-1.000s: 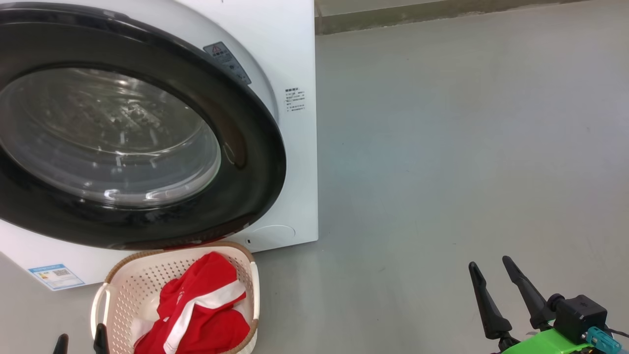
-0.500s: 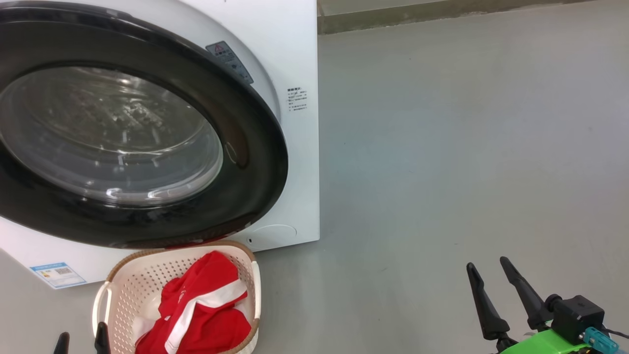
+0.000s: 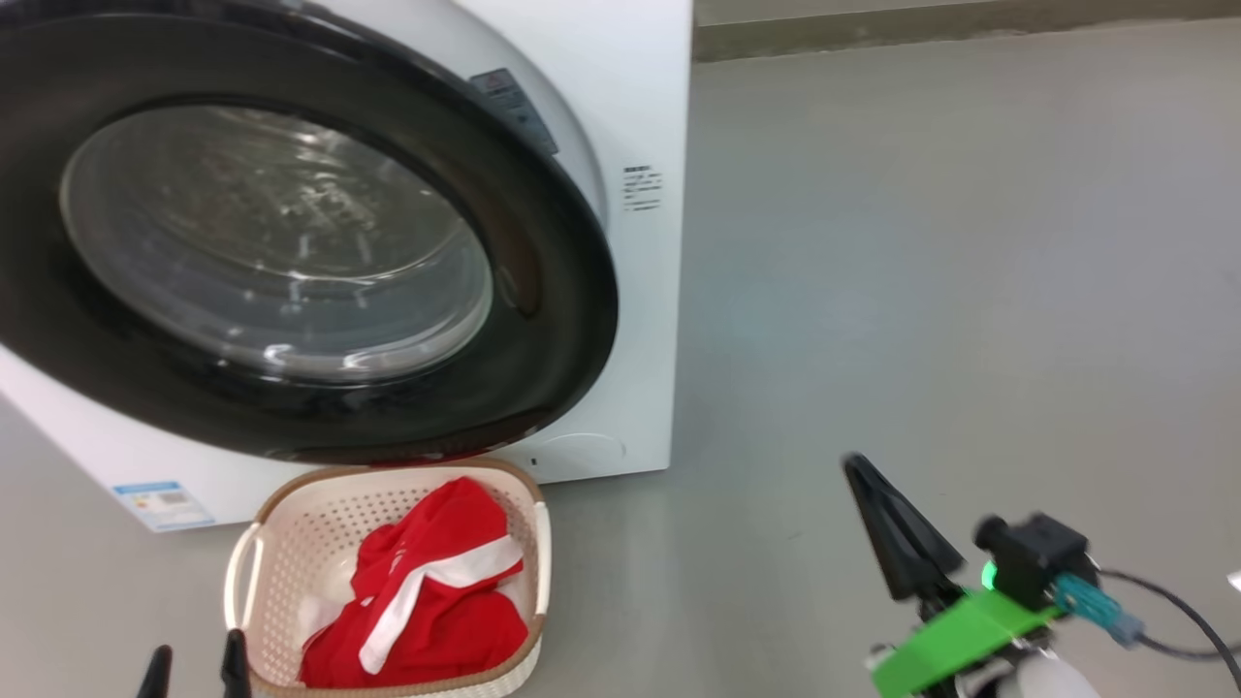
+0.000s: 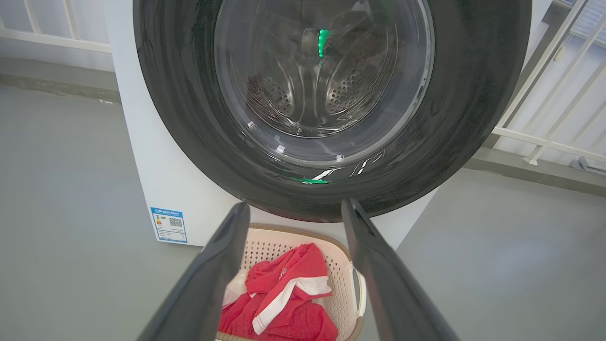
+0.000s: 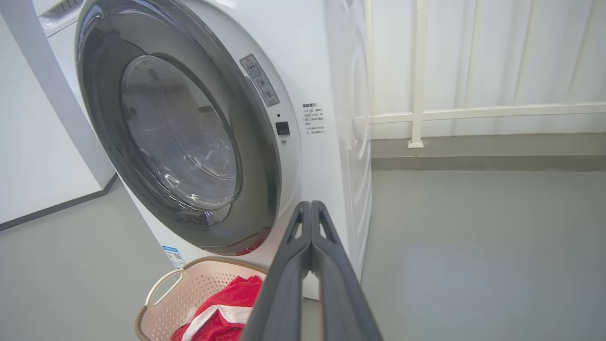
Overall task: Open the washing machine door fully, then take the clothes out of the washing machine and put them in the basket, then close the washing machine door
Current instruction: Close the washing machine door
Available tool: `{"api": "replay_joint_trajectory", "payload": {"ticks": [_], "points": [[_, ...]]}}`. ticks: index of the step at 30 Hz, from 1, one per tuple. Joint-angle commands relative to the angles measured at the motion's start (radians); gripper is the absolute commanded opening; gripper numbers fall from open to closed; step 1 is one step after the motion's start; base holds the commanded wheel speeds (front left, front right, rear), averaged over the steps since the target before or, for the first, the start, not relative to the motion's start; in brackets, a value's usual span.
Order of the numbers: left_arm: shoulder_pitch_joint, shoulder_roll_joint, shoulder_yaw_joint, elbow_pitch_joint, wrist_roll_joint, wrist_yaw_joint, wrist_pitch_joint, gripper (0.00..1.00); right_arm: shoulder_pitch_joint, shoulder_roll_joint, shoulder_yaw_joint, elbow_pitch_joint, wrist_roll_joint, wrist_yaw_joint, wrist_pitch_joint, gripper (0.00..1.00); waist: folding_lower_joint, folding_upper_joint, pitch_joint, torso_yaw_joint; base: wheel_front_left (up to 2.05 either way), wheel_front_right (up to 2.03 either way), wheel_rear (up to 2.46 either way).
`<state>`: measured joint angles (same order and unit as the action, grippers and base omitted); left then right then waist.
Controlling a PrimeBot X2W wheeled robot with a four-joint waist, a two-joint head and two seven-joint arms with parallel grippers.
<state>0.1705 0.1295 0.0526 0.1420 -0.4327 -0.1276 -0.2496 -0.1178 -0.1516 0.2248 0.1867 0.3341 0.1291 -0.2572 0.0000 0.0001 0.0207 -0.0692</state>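
Head view: right gripper pinched empty at 4 o'clock, left gripper spread at 7 o'clock; a closing push may skid off the glossy washing machine door.

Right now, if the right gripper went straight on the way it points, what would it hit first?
Most likely the washing machine, on its white front beside the door. The right gripper is shut; the gap is hard to judge.

Bright even light; right pincer blurred; glare on door.
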Motion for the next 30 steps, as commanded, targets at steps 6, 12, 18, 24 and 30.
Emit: {"api": "replay_joint_trajectory", "payload": {"ticks": [6, 12, 18, 24, 30], "points": [[-0.053, 0.004, 0.003, -0.029, -0.007, -0.003, -0.012, 1.0, -0.151, 0.015, 0.097, 0.028, 0.041, 0.002, -0.005, 0.0, 0.0, -0.0001, 0.018, 0.067, 0.0, 0.0, 0.0], [-0.09, 0.002, -0.031, -0.047, -0.018, -0.003, -0.012, 1.0, -0.264, 0.035, 0.132, 0.092, 0.054, 0.002, -0.005, 0.0, 0.0, -0.0001, 0.075, 0.12, 0.0, 0.0, 0.0], [-0.136, 0.002, -0.046, -0.059, -0.033, -0.003, -0.012, 1.0, -0.369, 0.056, 0.148, 0.15, 0.052, 0.002, -0.005, 0.0, 0.0, -0.0001, 0.149, 0.161, 0.0, 0.0, 0.0], [-0.191, 0.007, -0.06, -0.072, -0.048, -0.003, -0.012, 1.0, -0.473, 0.07, 0.145, 0.201, 0.039, 0.002, -0.005, 0.0, 0.0, -0.0001, 0.232, 0.193, 0.0, 0.0, 0.0], [-0.238, 0.006, -0.07, -0.086, -0.06, -0.003, -0.012, 1.0, -0.556, 0.077, 0.133, 0.247, 0.027, 0.002, -0.005, 0.0, 0.0, -0.0001, 0.293, 0.218, 0.0, 0.0, 0.0]]}}
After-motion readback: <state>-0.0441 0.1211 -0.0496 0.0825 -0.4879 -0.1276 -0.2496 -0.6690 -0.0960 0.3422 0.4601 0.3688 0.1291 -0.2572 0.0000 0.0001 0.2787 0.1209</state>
